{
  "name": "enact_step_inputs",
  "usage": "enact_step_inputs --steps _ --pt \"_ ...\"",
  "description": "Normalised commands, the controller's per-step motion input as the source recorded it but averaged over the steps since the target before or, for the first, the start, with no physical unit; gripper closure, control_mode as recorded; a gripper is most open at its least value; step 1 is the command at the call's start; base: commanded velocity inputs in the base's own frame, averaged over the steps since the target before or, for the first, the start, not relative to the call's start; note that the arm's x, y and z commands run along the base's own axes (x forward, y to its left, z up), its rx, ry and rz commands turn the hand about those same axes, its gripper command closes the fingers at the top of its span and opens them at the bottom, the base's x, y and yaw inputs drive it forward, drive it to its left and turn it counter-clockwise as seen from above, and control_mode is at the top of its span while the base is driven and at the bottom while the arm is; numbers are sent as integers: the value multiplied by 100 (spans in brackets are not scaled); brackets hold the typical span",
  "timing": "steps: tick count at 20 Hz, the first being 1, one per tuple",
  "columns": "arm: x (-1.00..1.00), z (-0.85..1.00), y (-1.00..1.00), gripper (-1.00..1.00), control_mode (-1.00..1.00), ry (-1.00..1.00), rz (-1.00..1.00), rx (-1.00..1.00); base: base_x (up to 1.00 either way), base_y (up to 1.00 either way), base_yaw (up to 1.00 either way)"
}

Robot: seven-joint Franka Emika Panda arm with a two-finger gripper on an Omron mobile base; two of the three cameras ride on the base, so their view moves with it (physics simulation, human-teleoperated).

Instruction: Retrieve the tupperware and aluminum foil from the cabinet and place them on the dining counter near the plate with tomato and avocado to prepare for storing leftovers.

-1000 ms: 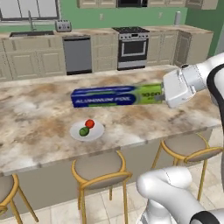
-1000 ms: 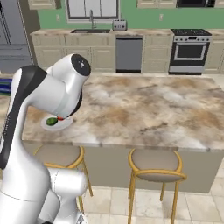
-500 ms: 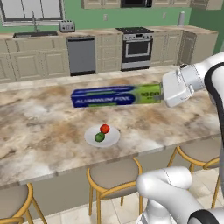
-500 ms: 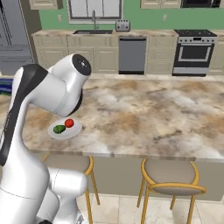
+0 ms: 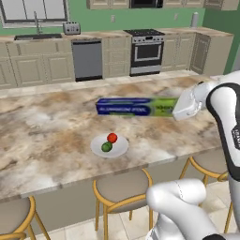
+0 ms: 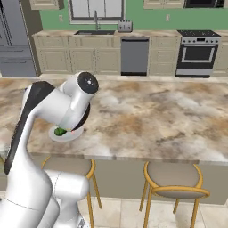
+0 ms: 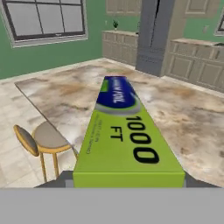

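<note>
Jaws (image 5: 180, 107) are clamping the lime-green end of the aluminum foil (image 5: 136, 107), holding the carton level over the dining tabletop (image 5: 47, 126). Toward 7 o'clock of the carton, the plate (image 5: 109, 146) is sitting with tomato (image 5: 112, 138) and avocado (image 5: 107, 146).
</note>
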Motion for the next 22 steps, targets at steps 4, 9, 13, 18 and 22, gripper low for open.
enact_step_inputs --steps 4,9,13,18,22 --pt "13 -67 -33 100 -100 -5 -39 0 0 0 0" --pt "22 -66 -13 100 -100 -8 -44 0 0 0 0" --pt "48 -51 -3 100 -100 -1 -35 2 0 0 0" --pt "34 -29 -5 100 -100 6 -17 15 0 0 0" --pt "27 -19 -7 100 -100 15 -2 12 0 0 0"
